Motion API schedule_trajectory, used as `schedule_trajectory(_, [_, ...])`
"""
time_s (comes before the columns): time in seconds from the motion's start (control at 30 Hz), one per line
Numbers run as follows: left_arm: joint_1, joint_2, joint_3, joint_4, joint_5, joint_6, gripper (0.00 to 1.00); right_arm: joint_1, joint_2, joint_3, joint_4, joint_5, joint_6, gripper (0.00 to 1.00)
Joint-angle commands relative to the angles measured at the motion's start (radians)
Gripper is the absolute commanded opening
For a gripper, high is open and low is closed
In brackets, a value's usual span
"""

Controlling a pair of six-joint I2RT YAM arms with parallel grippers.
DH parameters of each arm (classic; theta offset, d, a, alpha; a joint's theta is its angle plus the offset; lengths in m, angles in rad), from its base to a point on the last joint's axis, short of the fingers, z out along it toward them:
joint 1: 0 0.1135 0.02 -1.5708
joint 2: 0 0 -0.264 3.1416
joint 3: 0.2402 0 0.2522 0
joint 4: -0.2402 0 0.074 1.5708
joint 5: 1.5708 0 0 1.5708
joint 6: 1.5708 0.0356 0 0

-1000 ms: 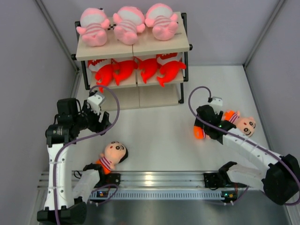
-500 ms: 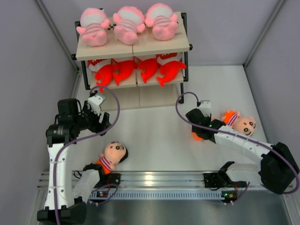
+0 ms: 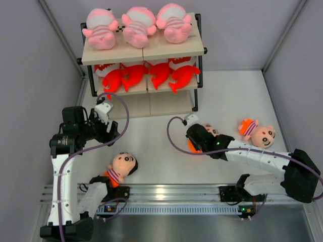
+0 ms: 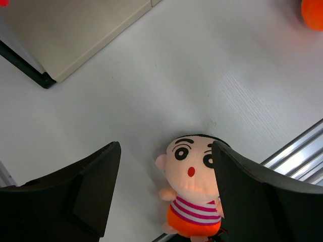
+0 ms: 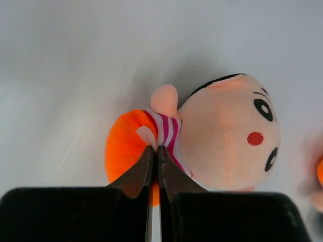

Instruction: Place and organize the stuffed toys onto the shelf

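The shelf (image 3: 171, 49) stands at the back, with three pink striped babies (image 3: 137, 25) on its top board and red sharks (image 3: 151, 74) on the middle one. My right gripper (image 3: 194, 139) is shut on a boy doll (image 5: 227, 136), pinching its striped shirt just above the orange shorts (image 5: 155, 147). A second boy doll (image 3: 260, 133) lies at the right. A third boy doll (image 3: 121, 168) lies near the left base. My left gripper (image 3: 103, 131) hangs open above it, and in the left wrist view that doll (image 4: 191, 174) shows between the wide fingers (image 4: 86, 191).
The shelf's bottom board (image 4: 75, 30) and a black leg show at the upper left of the left wrist view. A metal rail (image 3: 166, 192) runs along the near edge. Grey walls close in both sides.
My right gripper has travelled left toward the table's middle, carrying the boy doll with it. The left arm and the other two dolls have not moved.
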Motion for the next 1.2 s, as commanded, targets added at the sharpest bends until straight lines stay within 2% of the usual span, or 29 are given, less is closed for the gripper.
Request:
schedule_trajectory(0.0, [0.001,-0.013,-0.010,0.008,0.006,0.015,0.78,0.159,-0.015,0.103,0.171,-0.169,-0.353,0.00])
schedule_trajectory(0.1, [0.001,-0.015,-0.010,0.008,0.026,0.016,0.78,0.210,0.024,0.149,0.265,-0.310,-0.498,0.00])
schedule_trajectory(0.2, [-0.002,-0.010,-0.011,-0.030,0.135,0.103,0.79,0.221,0.076,0.200,0.374,-0.446,-0.582,0.00])
schedule_trajectory(0.23, [-0.001,-0.010,-0.014,-0.065,0.214,0.187,0.81,0.223,0.111,0.244,0.394,-0.474,-0.593,0.00])
schedule_trajectory(0.33, [-0.005,-0.016,-0.036,-0.098,0.334,0.278,0.84,0.227,0.183,0.342,0.460,-0.574,-0.625,0.00])
schedule_trajectory(0.4, [-0.010,-0.019,-0.046,-0.098,0.361,0.309,0.84,0.229,0.222,0.387,0.493,-0.635,-0.644,0.00])
schedule_trajectory(0.63, [-0.011,0.001,-0.077,-0.098,0.364,0.444,0.84,0.237,0.367,0.572,0.515,-0.760,-0.664,0.00])
schedule_trajectory(0.77, [-0.011,0.002,-0.089,-0.096,0.316,0.463,0.87,0.258,0.366,0.596,0.504,-0.871,-0.672,0.00])
schedule_trajectory(1.0, [-0.010,0.002,-0.083,-0.095,0.324,0.469,0.85,0.276,0.334,0.597,0.510,-0.964,-0.629,0.00])
schedule_trajectory(1.07, [-0.011,0.004,-0.079,-0.095,0.341,0.458,0.77,0.281,0.338,0.603,0.532,-0.988,-0.600,0.00])
schedule_trajectory(1.1, [-0.010,0.004,-0.079,-0.095,0.345,0.458,0.68,0.283,0.338,0.606,0.541,-0.991,-0.595,0.00])
schedule_trajectory(1.13, [-0.011,0.002,-0.079,-0.095,0.345,0.458,0.43,0.283,0.340,0.605,0.549,-0.995,-0.590,0.00])
schedule_trajectory(1.17, [-0.010,0.002,-0.080,-0.093,0.345,0.455,0.25,0.284,0.338,0.603,0.561,-0.989,-0.583,0.00])
